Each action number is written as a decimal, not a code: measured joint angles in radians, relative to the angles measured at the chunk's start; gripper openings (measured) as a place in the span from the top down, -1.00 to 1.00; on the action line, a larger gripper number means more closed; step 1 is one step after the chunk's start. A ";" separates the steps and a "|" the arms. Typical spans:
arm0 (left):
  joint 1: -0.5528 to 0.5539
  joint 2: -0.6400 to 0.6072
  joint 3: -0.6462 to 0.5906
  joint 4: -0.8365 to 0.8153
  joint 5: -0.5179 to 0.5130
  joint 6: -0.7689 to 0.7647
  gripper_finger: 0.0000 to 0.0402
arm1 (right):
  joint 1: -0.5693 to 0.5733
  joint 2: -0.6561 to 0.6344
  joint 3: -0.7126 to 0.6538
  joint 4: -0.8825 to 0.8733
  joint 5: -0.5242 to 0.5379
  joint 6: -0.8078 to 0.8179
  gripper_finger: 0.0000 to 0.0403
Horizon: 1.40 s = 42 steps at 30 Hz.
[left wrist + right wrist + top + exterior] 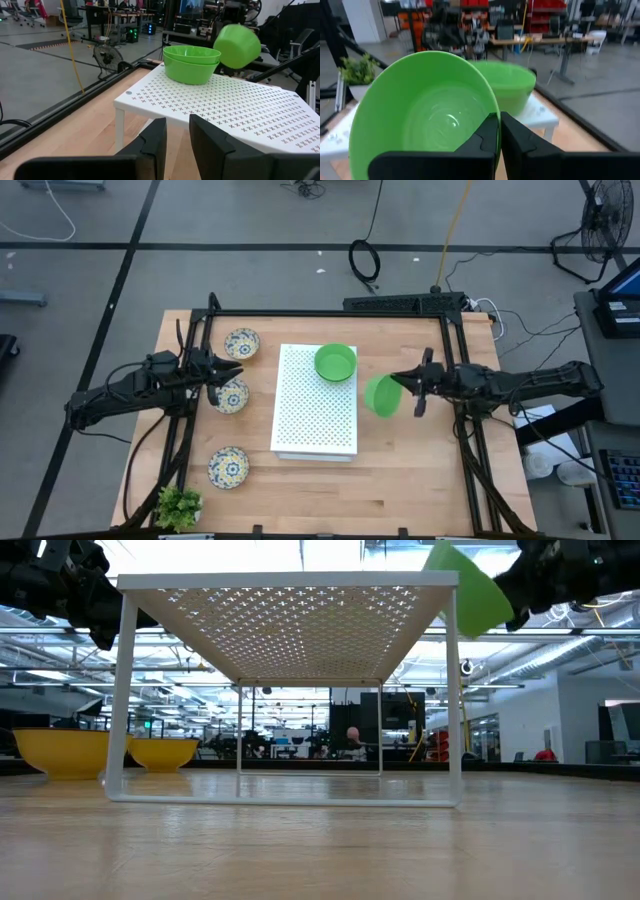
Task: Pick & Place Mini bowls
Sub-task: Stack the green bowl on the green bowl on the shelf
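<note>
Two plain green bowls (pixel 335 362) sit stacked on the white perforated board (pixel 300 430); the left wrist view shows the stack (pixel 191 62) too. My right gripper (pixel 400 383) is shut on a third green bowl (pixel 381 396), up in the air just off the board's right edge. Three cream patterned bowls (pixel 241 343), (pixel 230 396), (pixel 228 467) rest on the table left of the board. My left gripper (pixel 230 374) hovers between the two farther ones, open with a narrow gap (pixel 177 137), touching nothing. My right gripper pinches the green bowl's rim (pixel 492 114), one finger (pixel 482 140) inside the bowl and the other outside. It reaches in level from the table's right side. The bowl is lifted clear and tipped on its side, higher than the board top (pixel 465 585).
The board stands on thin legs (pixel 118 700) above the table. A small leafy plant (pixel 178 505) sits at the near left corner. A black frame (pixel 330 313) rims the table's far and side edges. Bare wood lies near and right of the board.
</note>
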 joint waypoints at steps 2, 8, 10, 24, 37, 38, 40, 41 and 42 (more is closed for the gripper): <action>0.000 0.000 0.000 0.000 0.000 0.000 0.56 | 0.000 0.000 0.000 0.034 0.000 -0.016 0.98; 0.000 0.000 0.000 0.000 0.000 0.000 0.56 | 0.000 0.000 0.000 0.107 0.000 -0.032 0.98; 0.000 0.000 0.000 0.000 0.000 0.000 0.56 | 0.000 0.000 0.000 0.128 0.000 -0.038 0.98; 0.000 0.000 0.000 0.000 0.000 0.000 0.56 | 0.000 0.028 0.000 0.243 0.000 -0.050 0.98; 0.000 0.000 0.000 0.000 0.000 0.000 0.56 | 0.000 0.048 0.000 0.247 0.000 -0.056 0.98; 0.000 0.000 0.000 0.000 0.000 0.000 0.56 | 0.000 0.048 0.000 0.248 0.000 -0.056 0.98; 0.000 0.000 0.000 0.000 0.000 0.000 0.56 | 0.000 0.048 0.000 0.252 0.000 -0.057 0.98; 0.000 0.000 0.000 0.000 0.000 0.000 0.56 | 0.000 0.047 0.000 0.252 0.000 -0.057 0.98; 0.000 0.000 0.000 0.000 0.000 0.000 0.56 | 0.000 0.047 0.000 0.252 0.000 -0.057 0.98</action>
